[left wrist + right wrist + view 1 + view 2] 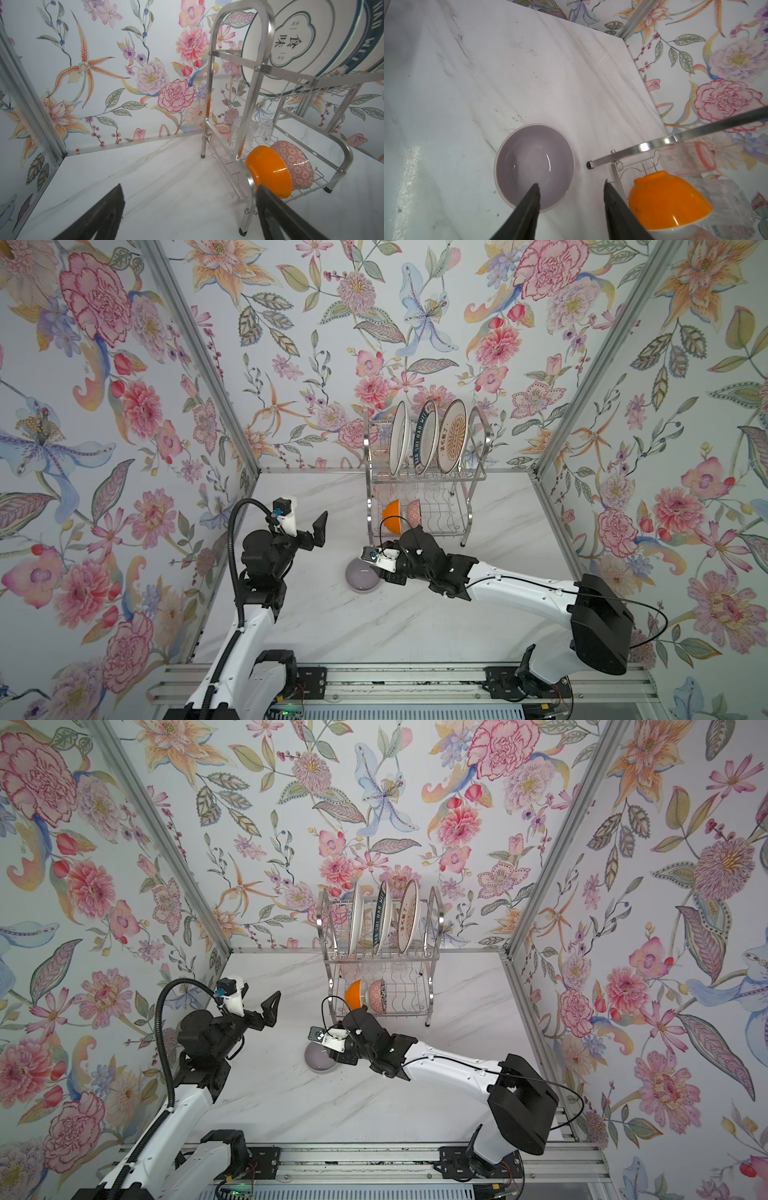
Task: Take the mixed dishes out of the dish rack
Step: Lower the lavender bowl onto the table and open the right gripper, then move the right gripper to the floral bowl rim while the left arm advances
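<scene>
The dish rack stands at the back edge of the table, right of centre; the marble to its left and front lies bare but for one bowl. The grey-white bowl sits upright on the table, near the rack's front left foot. The right hand hangs half open above the bowl, gripping nothing. The left hand is spread wide and empty, facing the rack's left frame. The orange bowl leans on edge at the lower shelf's left end, against the pink-patterned bowl, with clear tumblers behind. Three plates stand on the upper shelf; the green-lettered plate bears 食味 at its centre, and its rim shows "WEI".
</scene>
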### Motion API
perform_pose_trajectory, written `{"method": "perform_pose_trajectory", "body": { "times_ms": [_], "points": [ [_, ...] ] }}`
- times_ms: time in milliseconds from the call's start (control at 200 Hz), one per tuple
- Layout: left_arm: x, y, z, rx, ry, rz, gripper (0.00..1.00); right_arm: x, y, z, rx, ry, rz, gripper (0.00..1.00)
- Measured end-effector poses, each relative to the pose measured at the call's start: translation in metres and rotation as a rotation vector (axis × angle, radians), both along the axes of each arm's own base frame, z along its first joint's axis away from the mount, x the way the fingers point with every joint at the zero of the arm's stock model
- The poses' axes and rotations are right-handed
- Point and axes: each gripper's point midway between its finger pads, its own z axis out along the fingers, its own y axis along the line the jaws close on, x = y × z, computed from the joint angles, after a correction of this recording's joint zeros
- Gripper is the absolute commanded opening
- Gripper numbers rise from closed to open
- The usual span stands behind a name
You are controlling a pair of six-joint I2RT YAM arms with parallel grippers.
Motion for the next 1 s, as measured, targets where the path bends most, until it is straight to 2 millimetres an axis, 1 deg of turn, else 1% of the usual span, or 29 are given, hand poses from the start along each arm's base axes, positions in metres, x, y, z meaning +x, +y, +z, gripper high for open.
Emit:
{"method": "perform_pose_trajectory", "body": {
  "times_ms": [90,155,215,355,425,500,576,666,786,846,941,1001],
  "points": [
    [-0.006,-0.011,0.008,0.004,-0.04,-0.052,0.99,0.008,-0.017,0.008,0.067,-0.004,-0.055,0.51],
    [-0.011,-0.023,0.013,0.003,-0.064,-0.106,0.99,0.016,-0.032,0.014,0.119,0.006,-0.108,0.51],
    [-0.017,-0.037,0.018,0.009,-0.089,-0.158,0.99,0.026,-0.05,0.017,0.171,0.024,-0.166,0.51],
    [-0.031,-0.071,0.017,0.053,-0.11,-0.272,0.99,0.046,-0.087,0.024,0.28,0.079,-0.284,0.51],
    [-0.036,-0.087,0.01,0.086,-0.102,-0.324,0.99,0.054,-0.1,0.024,0.33,0.115,-0.327,0.51],
    [-0.037,-0.1,-0.004,0.122,-0.074,-0.366,0.99,0.063,-0.113,0.021,0.378,0.169,-0.367,0.51],
    [-0.035,-0.109,-0.02,0.152,-0.034,-0.393,0.99,0.071,-0.126,0.017,0.417,0.221,-0.407,0.51],
    [-0.032,-0.114,-0.037,0.189,0.003,-0.412,0.99,0.081,-0.139,0.013,0.47,0.271,-0.443,0.51],
    [-0.028,-0.117,-0.059,0.243,0.05,-0.427,0.99,0.088,-0.142,0.008,0.519,0.335,-0.45,0.51],
    [-0.026,-0.118,-0.069,0.274,0.075,-0.436,0.99,0.092,-0.142,0.003,0.533,0.371,-0.449,0.51],
    [-0.023,-0.119,-0.081,0.318,0.103,-0.449,0.99,0.095,-0.142,-0.007,0.54,0.418,-0.45,0.51],
    [-0.02,-0.12,-0.084,0.338,0.112,-0.455,1.0,0.098,-0.141,-0.014,0.543,0.444,-0.452,0.51]
  ]
}}
